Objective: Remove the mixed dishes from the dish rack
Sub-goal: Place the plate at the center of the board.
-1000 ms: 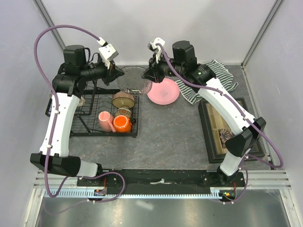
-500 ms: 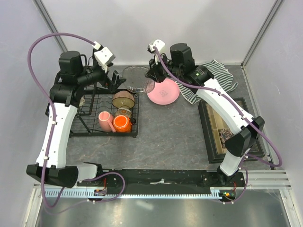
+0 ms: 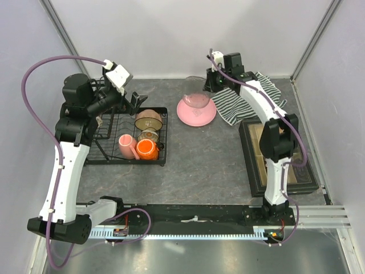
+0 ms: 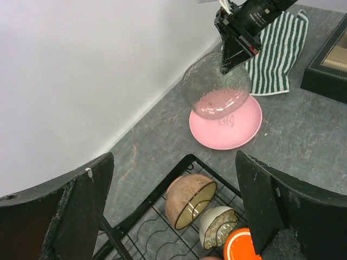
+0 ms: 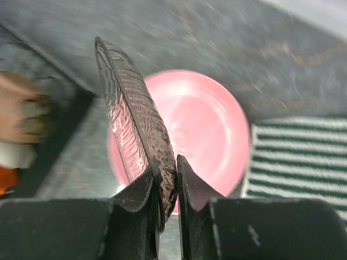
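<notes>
Right gripper [image 5: 168,172] was clamped on the rim of the patterned glass dish [image 5: 133,108]. The dish was tilted on edge over the pink plate [image 5: 209,124]; couldn't tell if they touched. Striped towel [image 3: 234,105] lay just right of the plate. Left gripper [image 4: 173,162] was wide open and held nothing, left of the plate, over the dish rack [image 3: 105,137]. The rack held 2 bowls and 2 mugs: tan-brown bowl [image 3: 147,119], floral bowl [image 3: 149,136], orange mug [image 3: 147,149], pink mug [image 3: 125,145].
</notes>
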{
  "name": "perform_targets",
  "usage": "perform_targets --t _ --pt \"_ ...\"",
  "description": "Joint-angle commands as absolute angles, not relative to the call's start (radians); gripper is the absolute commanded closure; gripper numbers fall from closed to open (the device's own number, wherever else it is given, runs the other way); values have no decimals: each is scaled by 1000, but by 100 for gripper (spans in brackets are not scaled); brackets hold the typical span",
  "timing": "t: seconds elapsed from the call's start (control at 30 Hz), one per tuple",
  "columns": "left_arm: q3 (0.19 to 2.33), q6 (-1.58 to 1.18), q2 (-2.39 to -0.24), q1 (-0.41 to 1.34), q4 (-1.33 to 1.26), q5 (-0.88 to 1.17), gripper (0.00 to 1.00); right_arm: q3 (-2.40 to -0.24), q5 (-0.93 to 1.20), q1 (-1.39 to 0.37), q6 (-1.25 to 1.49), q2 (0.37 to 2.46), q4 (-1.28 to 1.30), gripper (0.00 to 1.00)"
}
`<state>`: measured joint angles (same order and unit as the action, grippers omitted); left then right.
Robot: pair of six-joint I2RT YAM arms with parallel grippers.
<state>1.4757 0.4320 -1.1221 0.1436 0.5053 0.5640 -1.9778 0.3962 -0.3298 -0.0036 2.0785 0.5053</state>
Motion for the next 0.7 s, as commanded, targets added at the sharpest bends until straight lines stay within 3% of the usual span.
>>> perform_targets --t 0.0,0.67 --pt "1444 416 -1106 143 474 546 1 -2049 456 -295 43 2161 486 100" --pt "1390 428 -1077 143 511 569 1 -2079 759 -206 159 2376 437 100"
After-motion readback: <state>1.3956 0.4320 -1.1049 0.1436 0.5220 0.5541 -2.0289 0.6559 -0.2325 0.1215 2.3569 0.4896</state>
